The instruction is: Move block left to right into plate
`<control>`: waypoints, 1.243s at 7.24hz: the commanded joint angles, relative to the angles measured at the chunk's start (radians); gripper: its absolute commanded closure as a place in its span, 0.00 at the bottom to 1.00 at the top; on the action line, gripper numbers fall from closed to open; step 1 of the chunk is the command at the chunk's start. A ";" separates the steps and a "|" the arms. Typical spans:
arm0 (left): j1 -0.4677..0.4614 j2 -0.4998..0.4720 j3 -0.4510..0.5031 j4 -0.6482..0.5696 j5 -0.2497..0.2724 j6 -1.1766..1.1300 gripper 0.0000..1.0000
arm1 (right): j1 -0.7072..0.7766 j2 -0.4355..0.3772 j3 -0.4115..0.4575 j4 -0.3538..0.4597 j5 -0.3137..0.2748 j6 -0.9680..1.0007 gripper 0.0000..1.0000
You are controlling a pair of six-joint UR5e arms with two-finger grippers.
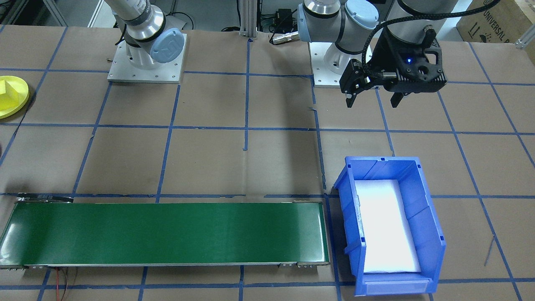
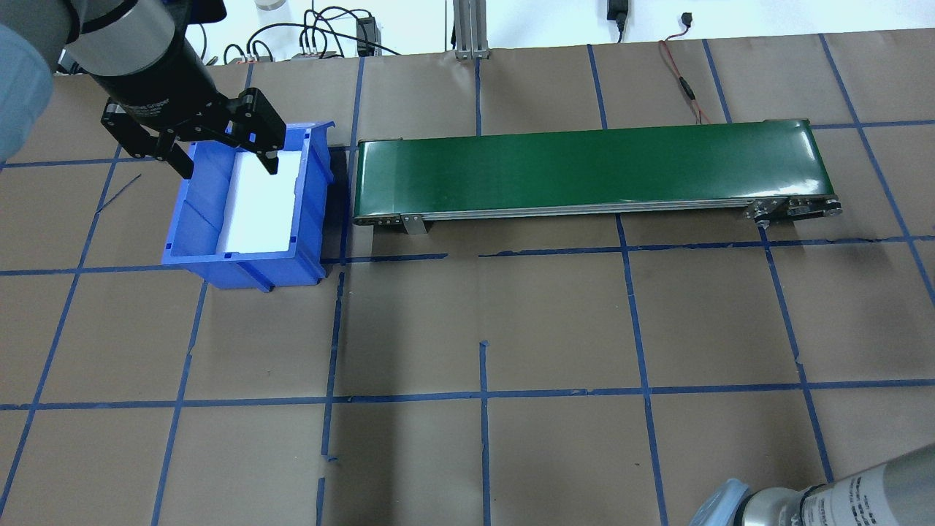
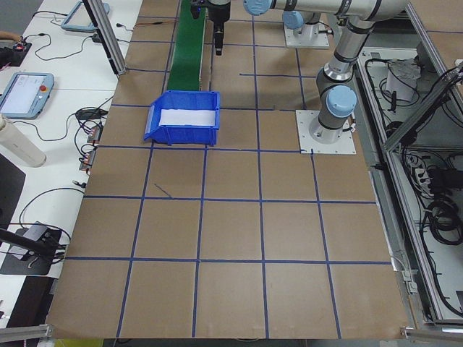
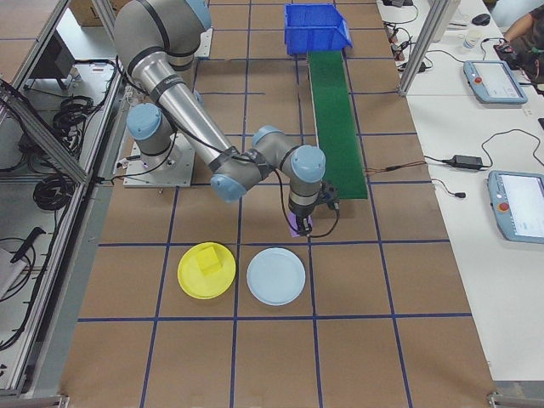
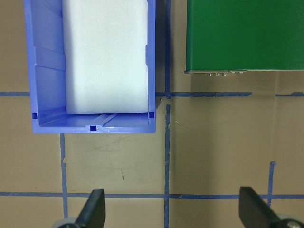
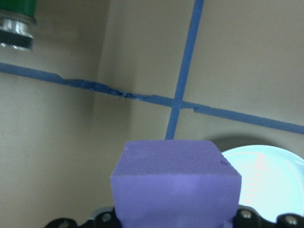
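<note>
Right gripper (image 6: 175, 221) closed on purple block (image 6: 176, 183), fingers hidden behind it in the wrist view; held above the tabletop (image 4: 272, 340) near a crossing of blue tape lines (image 6: 176, 102). In the exterior right view, purple block just visible under the near arm's wrist, near the conveyor's end and just short of 2 plates. Yellow plate (image 4: 206, 270) lying flat with a yellow block (image 4: 209, 263) on it; pale blue plate (image 4: 275, 276) just beside it, its edge showing at the wrist view's lower right.

Left gripper (image 1: 374, 98) open, fingers (image 5: 95, 209) spread wide and holding nothing, hanging above the tabletop beside the blue bin (image 2: 191, 212). White foam pad (image 2: 261, 204) lining the bin's floor. Green conveyor belt (image 2: 592, 172) stretching from just beside the bin along the tabletop, bare.
</note>
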 commanded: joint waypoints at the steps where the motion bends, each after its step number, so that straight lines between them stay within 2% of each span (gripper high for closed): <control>1: 0.000 0.000 0.000 0.000 0.000 0.000 0.00 | -0.116 0.030 0.035 -0.055 0.008 -0.119 0.49; 3: 0.000 0.000 0.000 0.000 0.000 0.000 0.00 | -0.167 0.047 0.038 -0.078 0.013 -0.196 0.48; 5: 0.000 0.000 0.000 0.000 0.000 0.000 0.00 | -0.199 0.110 0.038 -0.171 0.016 -0.236 0.48; 6: 0.000 0.000 0.000 0.000 0.000 0.000 0.00 | -0.211 0.129 0.038 -0.185 0.018 -0.265 0.45; 7: 0.000 0.000 0.000 0.000 0.000 0.000 0.00 | -0.213 0.132 0.038 -0.185 0.022 -0.267 0.19; 8: 0.000 0.000 0.000 0.000 0.000 0.000 0.00 | -0.213 0.130 0.038 -0.185 0.060 -0.268 0.00; 9: 0.000 0.000 0.000 0.000 0.000 0.000 0.00 | -0.213 0.118 0.034 -0.185 0.055 -0.262 0.00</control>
